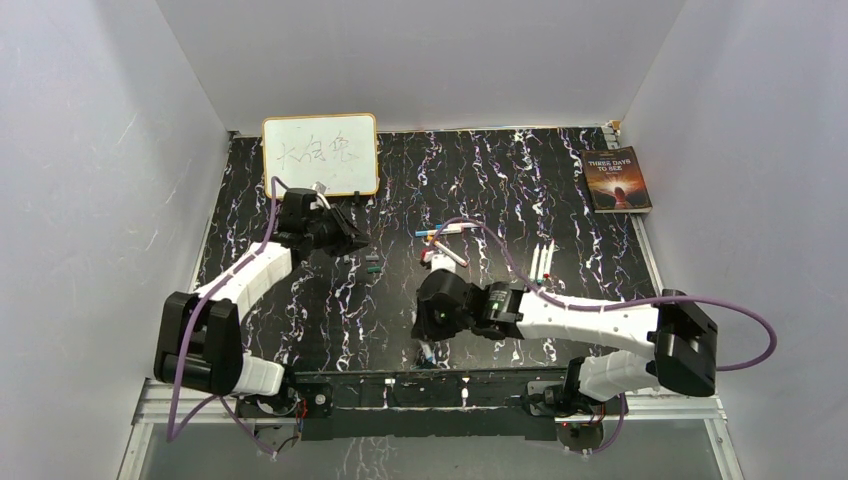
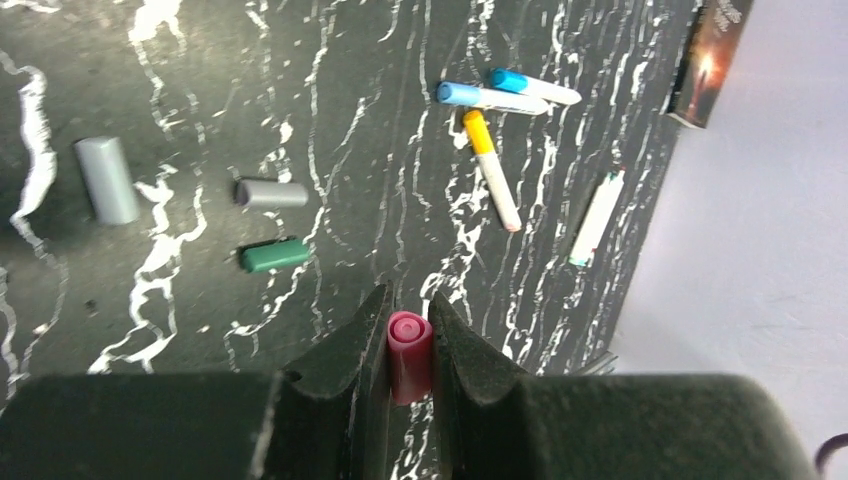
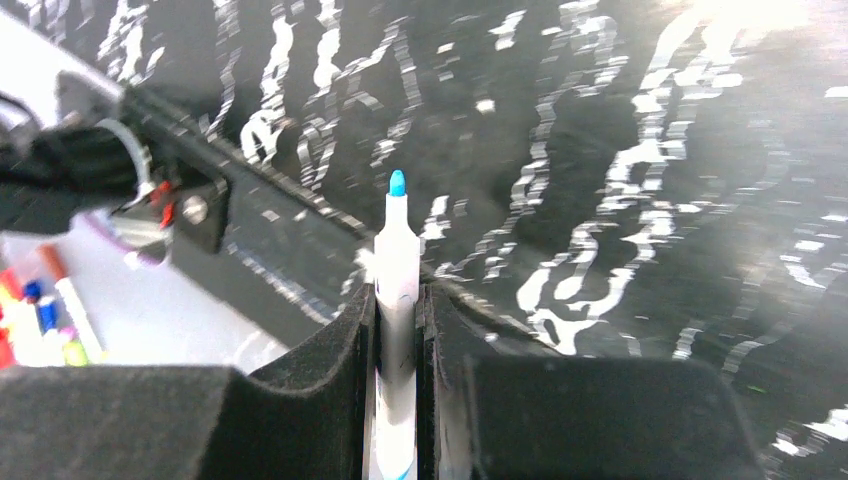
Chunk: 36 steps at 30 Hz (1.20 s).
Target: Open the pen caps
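L jaws hold pink cap (image 2: 409,352) — R jaws blue-tip pen (image 3: 396,262); green cap (image 2: 274,255), book (image 2: 706,58) beyond.

The fingers (image 2: 345,365) of my left gripper (image 2: 410,300) are hiding the sides of the pink cap (image 2: 409,345). My right gripper (image 3: 397,300) is covering the blue-tipped pen (image 3: 396,245) lower down, and the bottom edge is cutting its barrel off. The left wrist view's top edge is cropping the book (image 2: 710,60); coloured bits (image 3: 45,310) beside my right wrist are blurring together

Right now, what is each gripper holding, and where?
Left gripper: the pink cap, pinched across its sides. Right gripper: an uncapped blue-tipped pen, clamped on its white barrel.
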{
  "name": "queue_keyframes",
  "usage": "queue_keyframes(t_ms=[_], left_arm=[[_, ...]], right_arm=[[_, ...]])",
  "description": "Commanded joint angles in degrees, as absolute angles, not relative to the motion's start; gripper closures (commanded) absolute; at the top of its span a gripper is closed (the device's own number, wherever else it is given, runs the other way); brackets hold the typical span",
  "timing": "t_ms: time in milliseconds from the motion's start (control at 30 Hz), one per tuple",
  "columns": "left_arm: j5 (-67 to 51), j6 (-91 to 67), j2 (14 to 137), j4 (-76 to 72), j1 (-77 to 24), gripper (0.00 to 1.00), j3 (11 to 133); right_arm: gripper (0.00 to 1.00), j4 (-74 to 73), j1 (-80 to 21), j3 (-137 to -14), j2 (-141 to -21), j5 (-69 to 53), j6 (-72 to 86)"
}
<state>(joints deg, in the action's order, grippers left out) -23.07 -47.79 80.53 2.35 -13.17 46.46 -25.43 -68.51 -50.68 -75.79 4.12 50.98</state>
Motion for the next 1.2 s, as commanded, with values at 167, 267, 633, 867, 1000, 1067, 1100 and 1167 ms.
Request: queue_keyframes(t_ms=[167, 267, 633, 867, 1000, 1067, 1100, 1167], left_arm=[[-16.63, -41.28, 71.36, 13.54, -12.53, 0.99, 42.17], [-16.31, -40.81, 69.61, 14.59, -12.52, 0.99, 40.11], [-18.09, -41.17, 63.88, 16.1, -12.48, 0.98, 36.6], [-18.97, -41.31, 64.07, 15.95, -12.42, 0.98, 36.84], [-18.75, -41.15, 64.08, 16.53, -12.46, 0.98, 37.52], [-18.68, -40.97, 64.12, 16.9, -12.48, 0.98, 37.83], [-18.63, -40.96, 64.08, 16.99, -12.48, 0.98, 38.07], [-18.71, -40.83, 64.07, 17.28, -12.45, 0.98, 38.28]], right_arm=[[1.0, -39.98, -51.29, -53.76, -72.79, 12.76, 43.12], [1.0, -39.98, -44.64, -54.18, -73.44, 11.6, 40.43], [0.99, -38.94, -24.72, -58.95, -82.35, 12.48, 32.47], [0.96, -39.2, -19.12, -63.89, -90.44, 16.84, 29.97], [0.92, -39.29, -18.08, -65.81, -93.54, 18.3, 28.83], [0.86, -39.14, -17.73, -66.21, -94.64, 18.73, 28.22], [0.83, -39.04, -17.5, -66.26, -95.13, 18.89, 27.93], [0.81, -38.89, -16.68, -66.08, -95.95, 18.97, 27.42]])
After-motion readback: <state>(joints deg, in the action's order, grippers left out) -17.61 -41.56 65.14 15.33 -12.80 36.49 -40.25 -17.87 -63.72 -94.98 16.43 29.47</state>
